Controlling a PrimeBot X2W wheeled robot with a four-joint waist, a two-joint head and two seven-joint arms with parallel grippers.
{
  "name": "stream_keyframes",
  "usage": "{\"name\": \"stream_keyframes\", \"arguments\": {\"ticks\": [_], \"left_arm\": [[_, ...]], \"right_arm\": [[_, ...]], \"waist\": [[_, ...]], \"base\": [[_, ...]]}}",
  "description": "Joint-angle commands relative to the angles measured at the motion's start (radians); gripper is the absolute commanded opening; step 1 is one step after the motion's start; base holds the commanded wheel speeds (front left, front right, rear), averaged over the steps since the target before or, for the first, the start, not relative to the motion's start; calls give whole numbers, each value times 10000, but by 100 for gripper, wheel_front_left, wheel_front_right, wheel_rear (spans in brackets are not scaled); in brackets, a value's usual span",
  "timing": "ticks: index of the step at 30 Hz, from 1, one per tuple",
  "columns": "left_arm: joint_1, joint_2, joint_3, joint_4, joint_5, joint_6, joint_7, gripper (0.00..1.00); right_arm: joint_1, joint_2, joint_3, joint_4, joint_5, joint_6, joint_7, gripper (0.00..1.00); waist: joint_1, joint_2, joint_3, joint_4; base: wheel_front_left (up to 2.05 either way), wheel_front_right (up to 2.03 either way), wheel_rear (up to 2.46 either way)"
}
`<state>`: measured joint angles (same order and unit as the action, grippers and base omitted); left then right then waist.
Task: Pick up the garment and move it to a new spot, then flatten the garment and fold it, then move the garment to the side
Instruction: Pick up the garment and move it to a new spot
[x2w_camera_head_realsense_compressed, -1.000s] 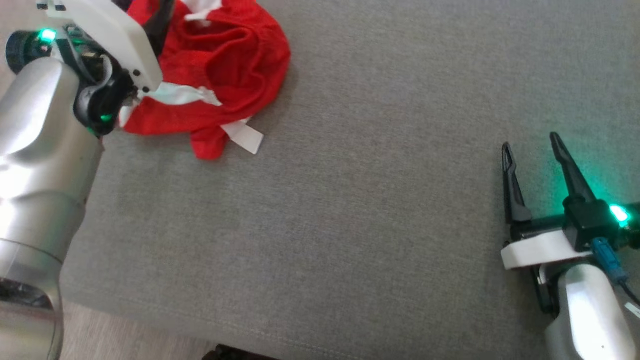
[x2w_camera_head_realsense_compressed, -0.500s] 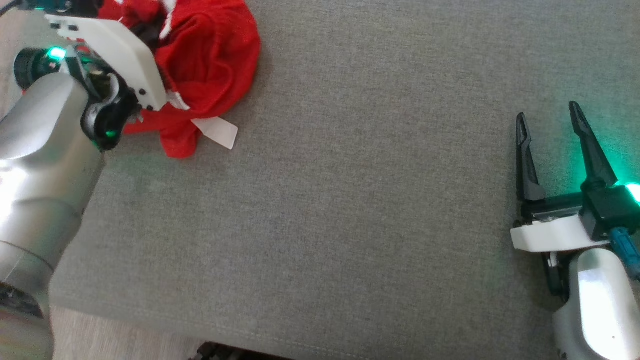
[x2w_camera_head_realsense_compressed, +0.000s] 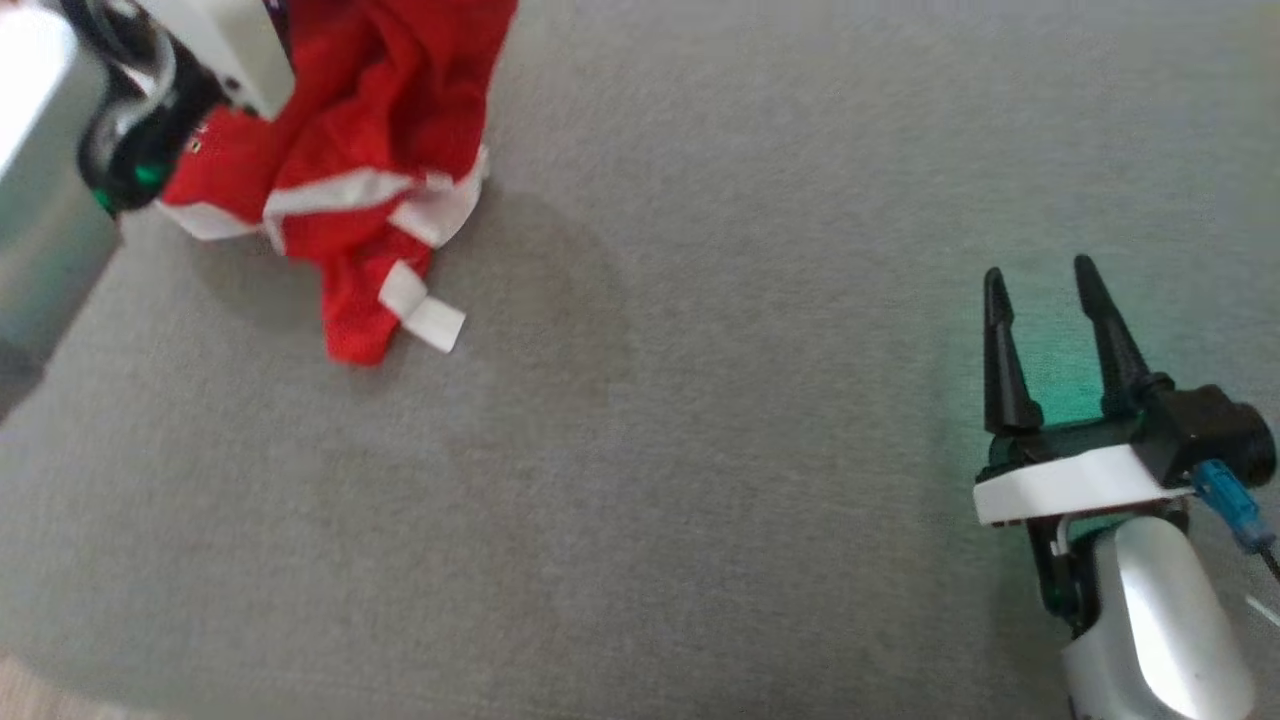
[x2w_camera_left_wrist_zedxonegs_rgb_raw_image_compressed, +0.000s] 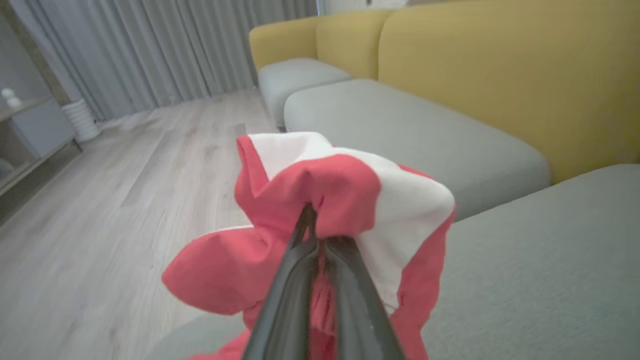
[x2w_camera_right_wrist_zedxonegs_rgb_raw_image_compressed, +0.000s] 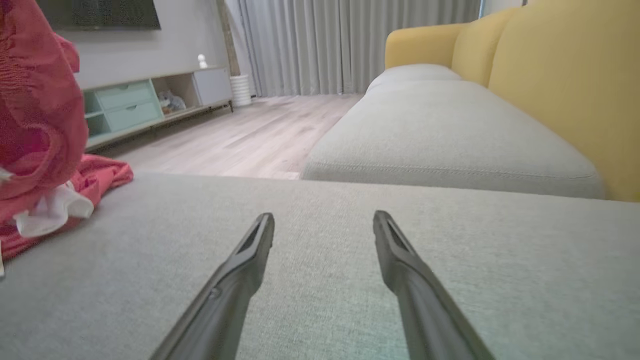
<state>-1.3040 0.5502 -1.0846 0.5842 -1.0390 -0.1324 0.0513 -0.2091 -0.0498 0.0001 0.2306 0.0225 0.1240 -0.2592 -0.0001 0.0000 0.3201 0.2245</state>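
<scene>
The garment (x2w_camera_head_realsense_compressed: 370, 150) is red with white bands and hangs bunched at the top left of the head view, its lower end trailing on the grey cushion (x2w_camera_head_realsense_compressed: 700, 450). In the left wrist view my left gripper (x2w_camera_left_wrist_zedxonegs_rgb_raw_image_compressed: 317, 227) is shut on a fold of the garment (x2w_camera_left_wrist_zedxonegs_rgb_raw_image_compressed: 325, 190), with red and white cloth puffed around the fingertips. My right gripper (x2w_camera_head_realsense_compressed: 1040, 285) rests low at the right of the cushion, open and holding nothing, far from the cloth. Its two fingers (x2w_camera_right_wrist_zedxonegs_rgb_raw_image_compressed: 250, 260) stand wide apart in the right wrist view, where the garment (x2w_camera_right_wrist_zedxonegs_rgb_raw_image_compressed: 40, 125) hangs at the left edge.
The work surface is a wide grey sofa cushion with a yellow backrest (x2w_camera_right_wrist_zedxonegs_rgb_raw_image_compressed: 565, 90) behind it. Another grey seat (x2w_camera_left_wrist_zedxonegs_rgb_raw_image_compressed: 400, 130) lies further along. A wooden floor (x2w_camera_right_wrist_zedxonegs_rgb_raw_image_compressed: 250, 135) lies beyond the cushion's edge, with a low cabinet (x2w_camera_right_wrist_zedxonegs_rgb_raw_image_compressed: 130, 105) and curtains (x2w_camera_right_wrist_zedxonegs_rgb_raw_image_compressed: 350, 45).
My left gripper has shut on the garment and lifted it, so the cloth now hangs stretched instead of lying in a heap. The head camera has shifted. The right gripper stays open.
</scene>
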Motion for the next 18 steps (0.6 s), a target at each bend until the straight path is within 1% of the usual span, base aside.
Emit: {"name": "stream_keyframes", "arguments": {"ticks": [1, 4, 9, 14, 16, 18], "left_arm": [[-964, 455, 271, -402, -159, 18, -69, 0], [-1515, 368, 76, -787, -141, 18, -197, 0], [-2079, -145, -57, -927, -213, 18, -346, 0], [-2184, -1062, 90, -356, -684, 18, -495, 0], [-1980, -1405, 176, -77, -821, 57, -811, 0], [-1612, -1724, 318, 121, -995, 130, -1300, 0]], "right_arm": [[167, -7, 371, -215, 288, 67, -26, 100], [309, -6, 513, -169, 1011, 67, -26, 100], [415, -6, 902, -132, 2162, 67, -26, 100], [350, -6, 1453, -308, 2689, 67, -26, 100], [365, -6, 1569, -383, 2873, 67, -26, 100], [374, -5, 1556, -478, 3068, 67, -26, 100]], "waist": [[1, 0, -914, -911], [1, 0, -1383, -1568], [1, 0, -1918, -2922], [1, 0, -2050, -4332], [1, 0, -2033, -4843], [1, 0, -1901, -5190]], "base": [[0, 0, 0], [0, 0, 0], [0, 0, 0], [0, 0, 0], [0, 0, 0], [0, 0, 0]]}}
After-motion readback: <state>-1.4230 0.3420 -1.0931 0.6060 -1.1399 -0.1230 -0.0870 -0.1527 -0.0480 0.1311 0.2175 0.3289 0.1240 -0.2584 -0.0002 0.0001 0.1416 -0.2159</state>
